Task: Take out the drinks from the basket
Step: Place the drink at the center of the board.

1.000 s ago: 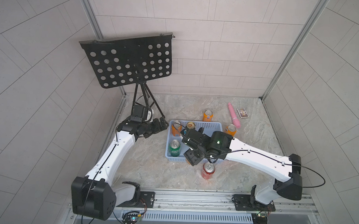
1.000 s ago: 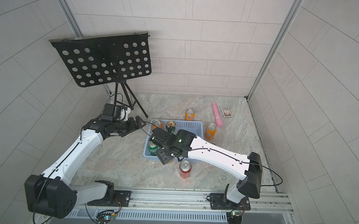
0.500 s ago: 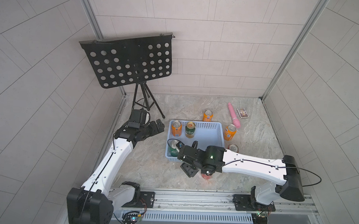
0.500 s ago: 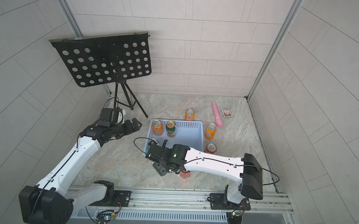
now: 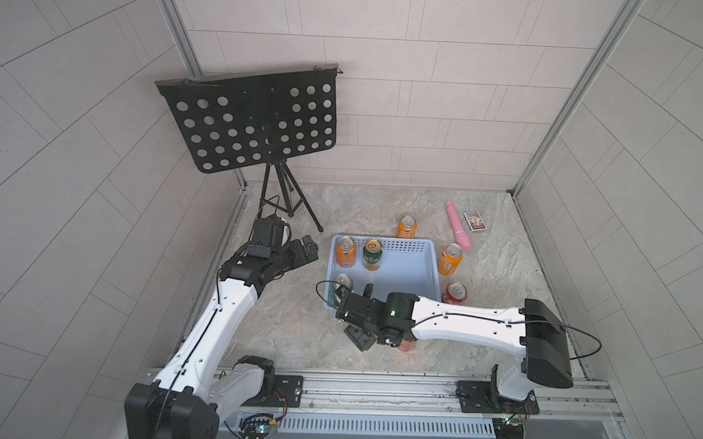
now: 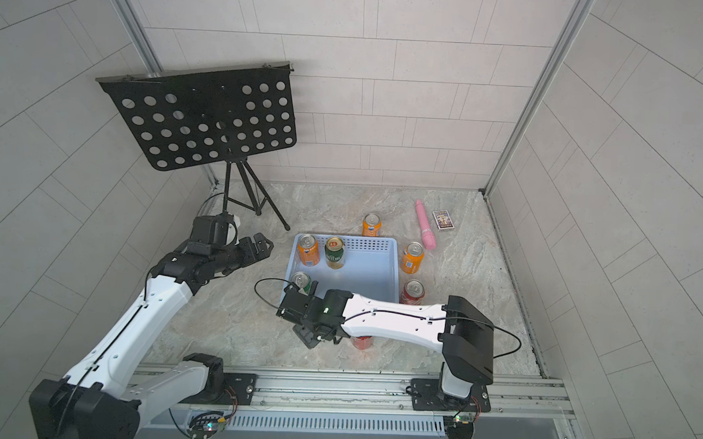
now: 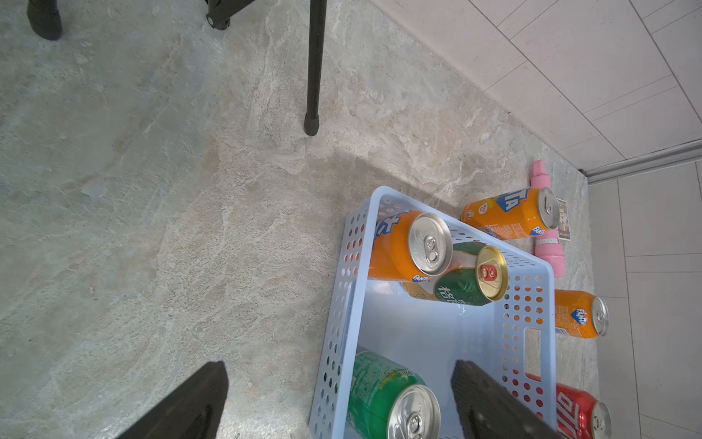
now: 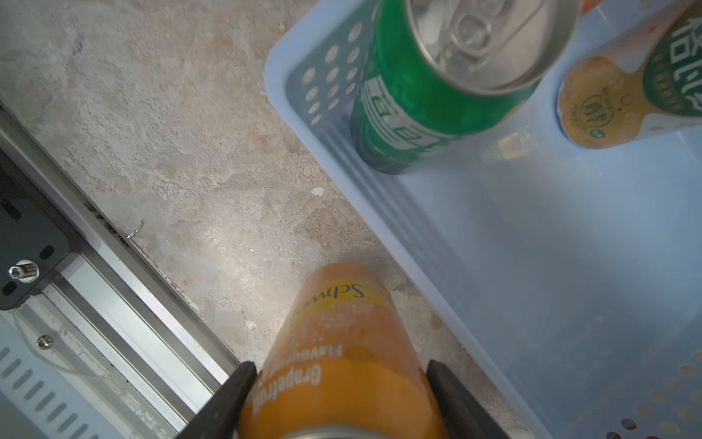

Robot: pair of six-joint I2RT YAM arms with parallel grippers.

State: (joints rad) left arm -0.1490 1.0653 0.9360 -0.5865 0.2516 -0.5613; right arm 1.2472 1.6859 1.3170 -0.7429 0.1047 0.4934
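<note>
The right arm lies stretched low across the marbled desk [image 5: 296,328] in front of the basket [image 5: 406,245], wrist turned down. The right end effector [image 8: 340,366] pinches the yellow-orange can [image 8: 342,327], smooth printed metal, over bare desk just outside the basket's near wall; whether its base touches the desk cannot be told. In both top views the arm hides this can and most of a red can [image 5: 407,346] under the forearm. The left arm is bent at the elbow, forearm reaching toward the basket's left side, with the left end effector [image 5: 307,249] spread wide. The basket is light-blue plastic with round-holed walls. Inside it stand an orange can [image 5: 345,251], a dark green can [image 5: 372,255] with a gold top, and a bright green can [image 5: 342,282] partly covered by the right wrist.
</note>
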